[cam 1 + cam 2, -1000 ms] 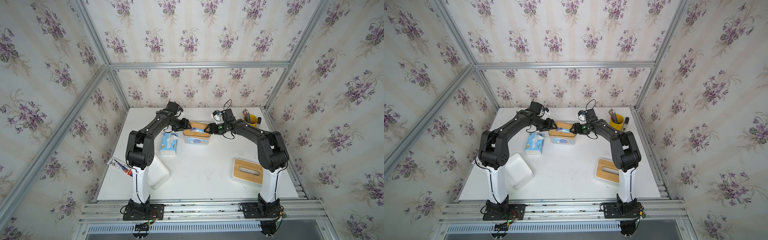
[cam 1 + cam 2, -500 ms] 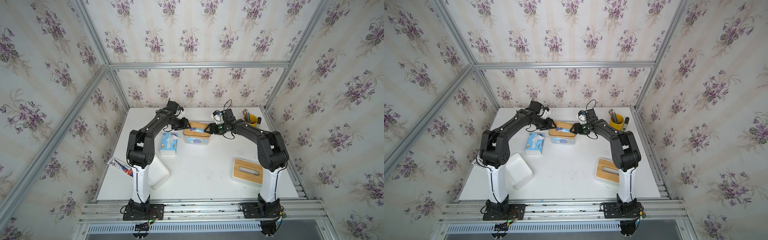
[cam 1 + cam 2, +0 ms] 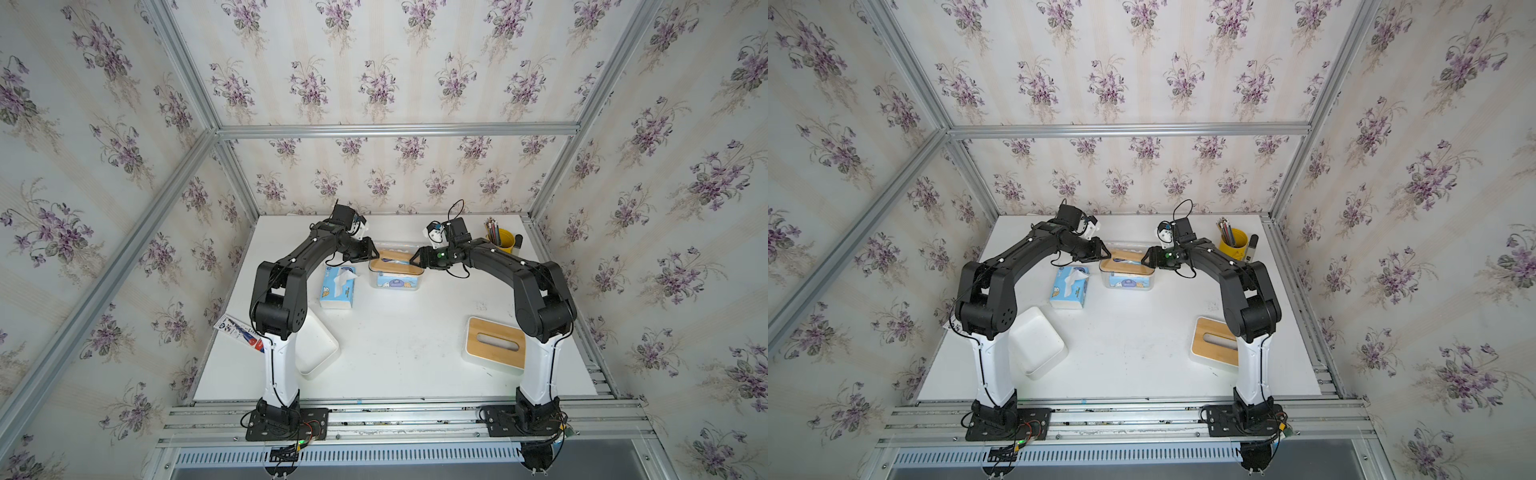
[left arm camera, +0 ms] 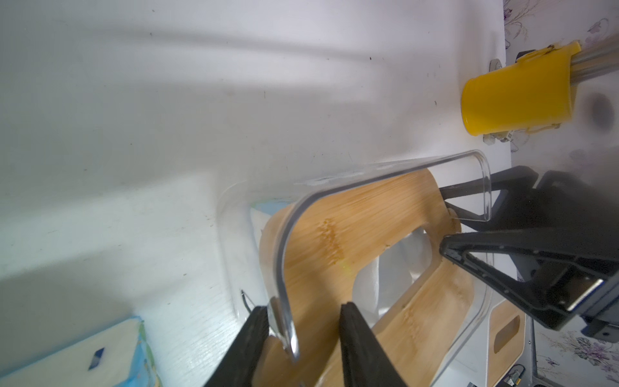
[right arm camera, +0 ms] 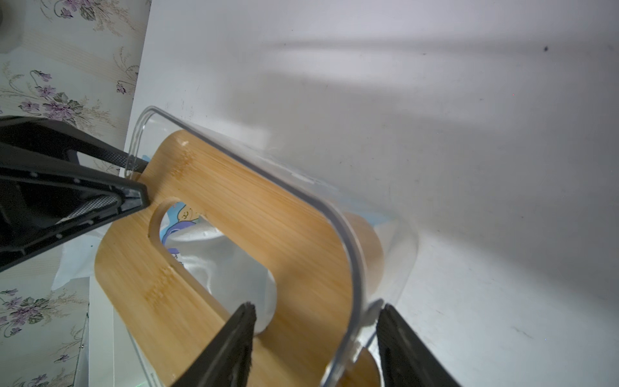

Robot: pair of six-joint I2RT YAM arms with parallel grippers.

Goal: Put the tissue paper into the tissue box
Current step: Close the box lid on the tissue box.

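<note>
White and open-topped, a shallow tray (image 3: 318,345) sits at the left front of the table (image 3: 395,332), partly under the left arm. Next to it a blue tissue pack (image 3: 337,286) lies flat with a white sheet poking from its top. It is just beside the clear tissue box (image 3: 374,279), and neither gripper touches it.

The left gripper (image 3: 374,254) is at the box's left end. The left wrist view shows its jaws partly open, one finger (image 4: 254,338) outside the clear wall and the other over the bamboo lid (image 4: 351,217), with no grip visible on anything.

A second tissue pack (image 3: 397,284), printed with blue cartoons, lies inside the box under the lid, between the two grippers. Its white tissue (image 5: 217,264) shows through the lid's slot.

The right gripper (image 3: 412,261) is at the box's right end, jaws wide apart astride the clear wall, one tip over the lid, holding nothing.

Farther right, at the back, stands a yellow cup (image 3: 500,240) of pencils. At the right front rests a white tissue box (image 3: 494,347) with a bamboo top.
</note>
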